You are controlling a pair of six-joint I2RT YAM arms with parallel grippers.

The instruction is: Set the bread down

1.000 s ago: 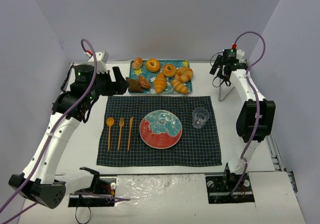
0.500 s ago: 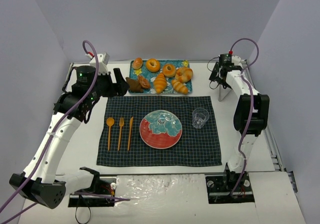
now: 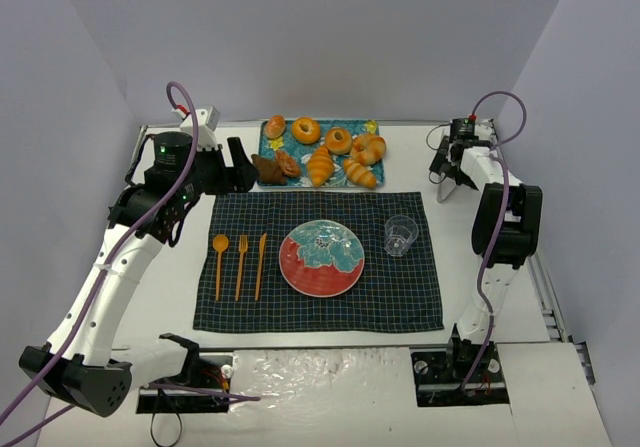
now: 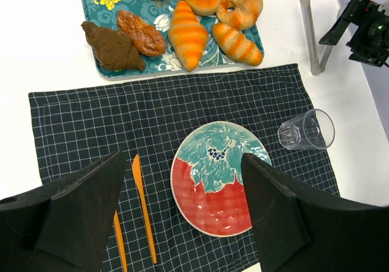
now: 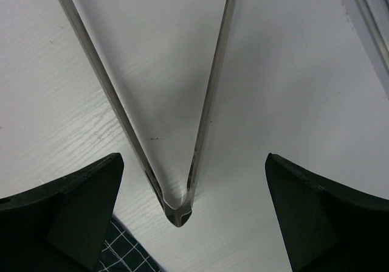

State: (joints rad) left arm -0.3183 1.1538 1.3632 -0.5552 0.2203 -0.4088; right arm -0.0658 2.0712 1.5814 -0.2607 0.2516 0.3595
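Bread (image 4: 188, 34) lies on the tray (image 4: 130, 4), mid-tray near its front edge, at 12 o'clock from the plate (image 4: 209, 208). A paler croissant (image 4: 237, 44) sits just beside it at 3 o'clock, and nothing grips either one. The left wrist view cuts off the tray's far edge. Left gripper (image 4: 182, 157) hovers above the cloth (image 4: 91, 120) with jaws wide open and empty. Its fingers hide most of the cutlery (image 4: 143, 205); only orange slivers show. In the top view this gripper covers the tray's 9 o'clock corner. Right gripper (image 5: 192, 159) is at 2 o'clock on the table, jaws spread wide over the tongs (image 5: 182, 211). The tongs' hinge lies between the fingers, clear of both, and their arms run out of frame at 12 o'clock. Glass (image 4: 307, 129) stands at 3 o'clock from the plate.
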